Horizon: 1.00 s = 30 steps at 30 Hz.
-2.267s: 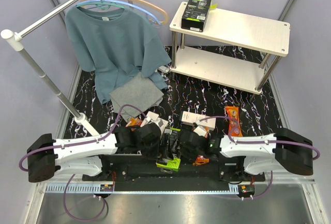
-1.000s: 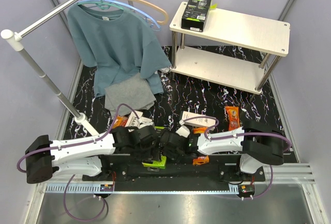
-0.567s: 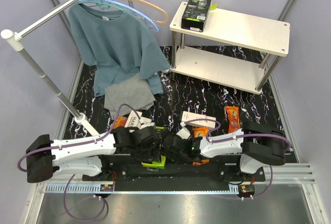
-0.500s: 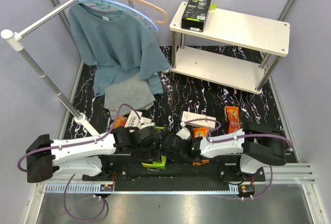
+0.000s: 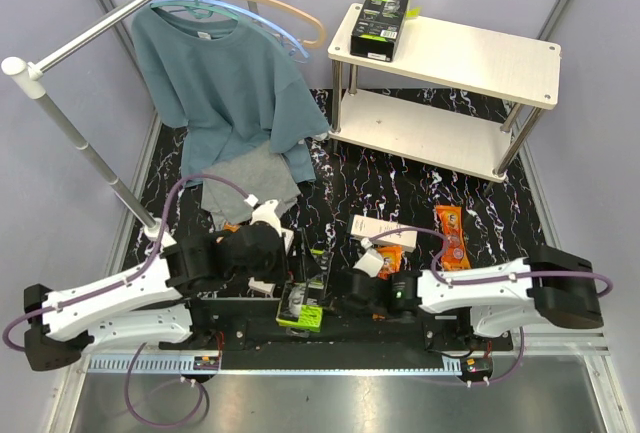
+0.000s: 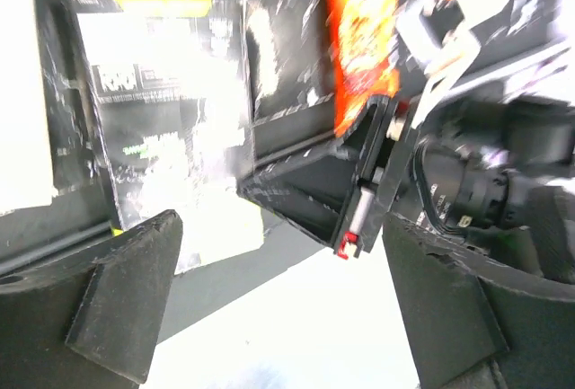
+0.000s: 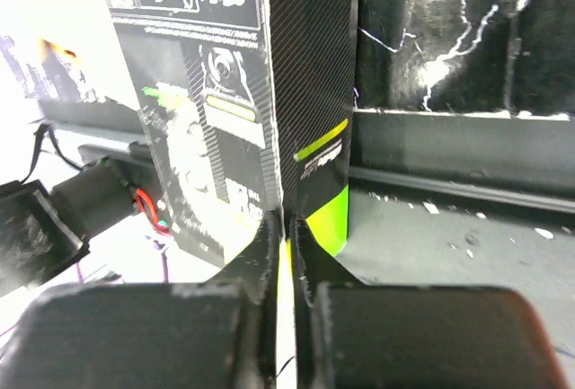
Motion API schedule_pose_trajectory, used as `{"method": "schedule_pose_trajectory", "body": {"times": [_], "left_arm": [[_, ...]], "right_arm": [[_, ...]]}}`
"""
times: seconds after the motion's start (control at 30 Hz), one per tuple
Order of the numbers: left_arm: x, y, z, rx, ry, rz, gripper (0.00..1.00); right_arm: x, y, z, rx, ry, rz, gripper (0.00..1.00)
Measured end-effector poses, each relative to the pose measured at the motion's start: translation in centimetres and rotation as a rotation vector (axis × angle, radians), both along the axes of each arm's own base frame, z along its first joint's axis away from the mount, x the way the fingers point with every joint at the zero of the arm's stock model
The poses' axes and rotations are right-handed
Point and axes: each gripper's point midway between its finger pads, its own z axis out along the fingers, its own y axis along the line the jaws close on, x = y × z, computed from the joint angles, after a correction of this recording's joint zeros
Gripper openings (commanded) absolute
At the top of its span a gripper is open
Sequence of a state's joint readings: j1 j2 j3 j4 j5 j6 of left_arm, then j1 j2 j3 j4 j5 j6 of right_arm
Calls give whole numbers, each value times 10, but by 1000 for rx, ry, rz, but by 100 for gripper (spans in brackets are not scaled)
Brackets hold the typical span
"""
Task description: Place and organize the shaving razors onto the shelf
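A black-and-lime razor box (image 5: pixel 303 295) lies at the table's near edge. My right gripper (image 5: pixel 338 301) reaches it from the right; in the right wrist view the jaws (image 7: pixel 286 227) are shut on nothing, their tips against the box's (image 7: pixel 207 92) edge. My left gripper (image 5: pixel 283 253) hovers just left of the box, open and empty (image 6: pixel 287 317); its view shows the box (image 6: pixel 171 137) and an orange pack (image 6: pixel 364 39) below. A second black-and-lime box (image 5: pixel 382 20) lies on the shelf's (image 5: pixel 470 58) top board. A white Harry's box (image 5: pixel 383 229) and orange blister packs (image 5: pixel 452 236) lie on the mat.
A folded grey cloth (image 5: pixel 250 181) lies left of centre. A teal T-shirt (image 5: pixel 230 83) hangs from the metal clothes rail (image 5: pixel 70 123) at the back left. The shelf's lower board (image 5: pixel 430 133) holds nothing.
The right gripper has gone from open to shut at the box's edge. The left arm has drawn back to the left, away from the box, and stays open.
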<state>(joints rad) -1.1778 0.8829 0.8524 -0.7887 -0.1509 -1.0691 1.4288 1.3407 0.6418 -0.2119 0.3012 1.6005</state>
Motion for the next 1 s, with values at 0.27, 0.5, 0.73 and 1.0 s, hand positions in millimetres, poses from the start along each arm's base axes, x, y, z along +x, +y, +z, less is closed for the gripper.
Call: {"method": "schedule_pose_trajectory", "body": {"times": [0.27,0.5,0.73,1.0], "left_arm": [[15,9,7,-8,-47,62,97],[16,12,-23,82,15,76,88],[-1,32,-67,165,111,93,83],[-20,50,-110,197,196,106,81]], "right_arm": [[-3,-28,8,18,0,-15,19],[-5,-34,-6,-17,15,-25,60],[-9,-32,-22,-60,22,-6,85],[-8,-18,-18,25,2,-4,89]]}}
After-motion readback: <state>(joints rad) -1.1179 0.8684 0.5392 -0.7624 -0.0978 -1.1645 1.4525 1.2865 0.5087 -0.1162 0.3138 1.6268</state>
